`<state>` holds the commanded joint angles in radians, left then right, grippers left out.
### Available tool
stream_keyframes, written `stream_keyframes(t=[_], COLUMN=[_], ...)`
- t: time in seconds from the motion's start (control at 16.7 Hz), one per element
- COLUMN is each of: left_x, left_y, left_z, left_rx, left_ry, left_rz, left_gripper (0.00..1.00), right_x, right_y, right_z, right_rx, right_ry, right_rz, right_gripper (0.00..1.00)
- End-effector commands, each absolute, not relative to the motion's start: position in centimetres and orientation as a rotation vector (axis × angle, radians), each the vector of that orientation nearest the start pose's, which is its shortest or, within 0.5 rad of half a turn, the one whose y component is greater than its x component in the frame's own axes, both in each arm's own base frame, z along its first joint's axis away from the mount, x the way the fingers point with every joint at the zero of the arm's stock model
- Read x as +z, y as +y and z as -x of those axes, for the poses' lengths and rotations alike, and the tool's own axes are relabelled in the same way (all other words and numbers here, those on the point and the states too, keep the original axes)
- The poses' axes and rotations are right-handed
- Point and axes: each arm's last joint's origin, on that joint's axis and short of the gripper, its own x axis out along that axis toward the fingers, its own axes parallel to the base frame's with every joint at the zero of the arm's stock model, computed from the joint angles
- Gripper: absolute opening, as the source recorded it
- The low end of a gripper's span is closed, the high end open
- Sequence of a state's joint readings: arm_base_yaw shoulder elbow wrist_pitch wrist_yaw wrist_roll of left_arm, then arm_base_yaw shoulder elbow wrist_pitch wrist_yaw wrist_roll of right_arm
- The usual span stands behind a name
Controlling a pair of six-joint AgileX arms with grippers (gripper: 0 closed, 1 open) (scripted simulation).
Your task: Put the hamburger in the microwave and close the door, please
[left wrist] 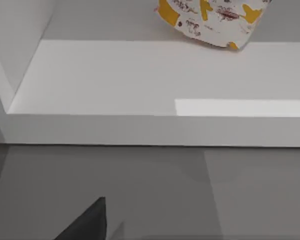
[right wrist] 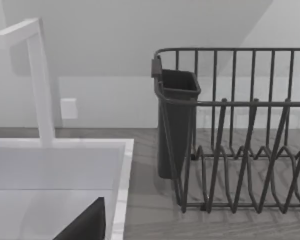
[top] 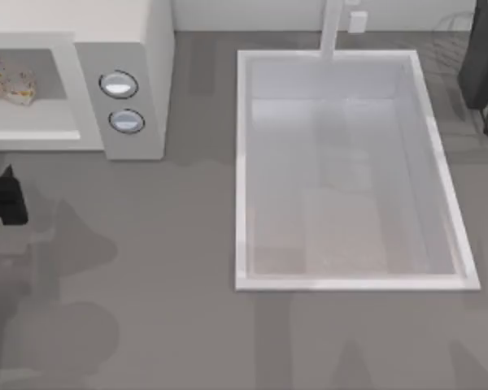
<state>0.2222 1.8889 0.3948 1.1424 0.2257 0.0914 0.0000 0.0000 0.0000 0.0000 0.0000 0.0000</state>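
Observation:
The hamburger (top: 10, 81), a whitish lump with orange-yellow specks, lies inside the open cavity of the white microwave (top: 138, 49) at the table's back left. Two round knobs (top: 119, 84) sit on its panel. My left gripper (top: 6, 199) hovers at the table's left edge, in front of the cavity and apart from the hamburger. In the left wrist view the hamburger (left wrist: 215, 17) rests on the cavity floor (left wrist: 140, 80), and a dark part of the gripper (left wrist: 85, 225) hangs low over the grey table. The door is out of view.
A white sink (top: 342, 284) with a faucet (top: 333, 28) fills the table's right half. A dark wire dish rack (top: 484, 65) stands at the back right. The right wrist view faces the rack (right wrist: 240, 135) and its cutlery cup (right wrist: 177, 125), with a dark part of my right gripper (right wrist: 85, 225) low.

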Motion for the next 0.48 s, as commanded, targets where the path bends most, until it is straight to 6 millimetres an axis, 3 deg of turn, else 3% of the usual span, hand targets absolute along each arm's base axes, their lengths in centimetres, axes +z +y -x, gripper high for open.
stream_keyframes(t=[0.3, 0.48], left_x=[7.6, 8.9], left_y=[5.4, 5.5], left_z=[-27.4, -27.7], left_rx=[-0.004, -0.003], left_ry=[0.345, 0.334], left_rz=[0.001, -0.001], left_gripper=[1.00, 1.00], right_x=[16.0, 16.0], right_y=[-0.1, -0.1], right_z=[-10.6, -10.6], right_rx=[0.000, 0.000], right_ry=[0.000, 0.000], right_rz=[0.000, 0.000], right_gripper=[1.00, 1.00])
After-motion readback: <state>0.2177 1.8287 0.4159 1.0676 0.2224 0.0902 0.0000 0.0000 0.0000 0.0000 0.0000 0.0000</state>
